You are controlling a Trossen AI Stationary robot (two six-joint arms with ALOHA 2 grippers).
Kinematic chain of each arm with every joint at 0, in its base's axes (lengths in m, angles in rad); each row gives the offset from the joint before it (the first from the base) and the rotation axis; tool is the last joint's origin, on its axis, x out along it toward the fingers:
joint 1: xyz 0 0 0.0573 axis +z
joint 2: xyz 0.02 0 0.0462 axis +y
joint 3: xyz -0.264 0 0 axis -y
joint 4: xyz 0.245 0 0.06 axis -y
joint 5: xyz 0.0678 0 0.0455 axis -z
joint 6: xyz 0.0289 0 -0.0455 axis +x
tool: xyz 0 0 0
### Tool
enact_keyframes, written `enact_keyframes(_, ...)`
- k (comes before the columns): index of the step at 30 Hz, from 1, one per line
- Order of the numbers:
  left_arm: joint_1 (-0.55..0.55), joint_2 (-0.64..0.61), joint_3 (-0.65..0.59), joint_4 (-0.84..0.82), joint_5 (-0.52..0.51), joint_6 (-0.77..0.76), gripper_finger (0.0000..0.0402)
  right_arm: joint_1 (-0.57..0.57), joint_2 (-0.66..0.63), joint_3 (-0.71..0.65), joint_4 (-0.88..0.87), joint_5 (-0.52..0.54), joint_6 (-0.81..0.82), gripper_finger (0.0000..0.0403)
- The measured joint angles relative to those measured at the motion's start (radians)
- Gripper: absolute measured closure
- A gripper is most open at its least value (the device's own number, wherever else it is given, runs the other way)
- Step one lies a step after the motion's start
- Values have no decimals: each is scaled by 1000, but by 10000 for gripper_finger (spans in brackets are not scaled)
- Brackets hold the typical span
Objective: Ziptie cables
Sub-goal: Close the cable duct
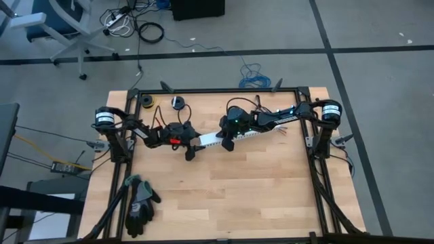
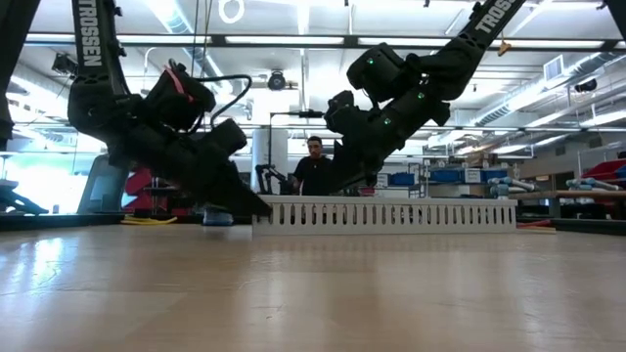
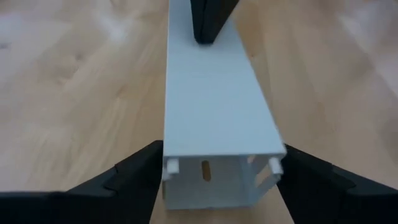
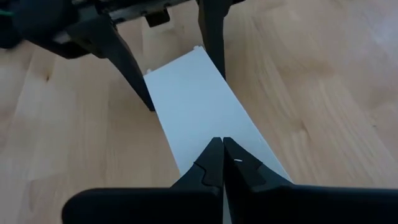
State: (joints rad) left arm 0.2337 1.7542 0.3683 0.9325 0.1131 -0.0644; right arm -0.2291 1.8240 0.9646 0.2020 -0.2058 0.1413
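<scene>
The cables (image 1: 283,133) show in the high and low views, as a few thin strands on the table (image 1: 258,196) at the right end of the white slotted channel (image 1: 245,133), under the right arm and well apart from both claws. The left gripper (image 3: 219,171) straddles the channel's left end, fingers spread close along its two sides. The right gripper (image 4: 221,149) is pinched together, empty, its tips on the channel's flat top.

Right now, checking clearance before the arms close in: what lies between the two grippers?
The white slotted duct: the left gripper straddles its end, and the shut right gripper rests on its lid. Both wrist views show it.
</scene>
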Motion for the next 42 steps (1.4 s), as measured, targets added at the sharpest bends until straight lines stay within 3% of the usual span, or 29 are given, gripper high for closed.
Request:
enact_keyframes(10,0,-88,-107,16,-28,-22,104,0,-2,1,-15,0,16,403)
enact_keyframes(26,-13,-24,-67,44,-67,-17,105,-6,-2,1,-14,2,23,403)
enact_keyframes(35,-13,-13,-58,45,-68,-18,154,-6,-4,1,-12,2,19,403)
enact_keyframes(42,-13,-13,-58,45,-69,-19,168,9,-95,0,-86,53,41,403)
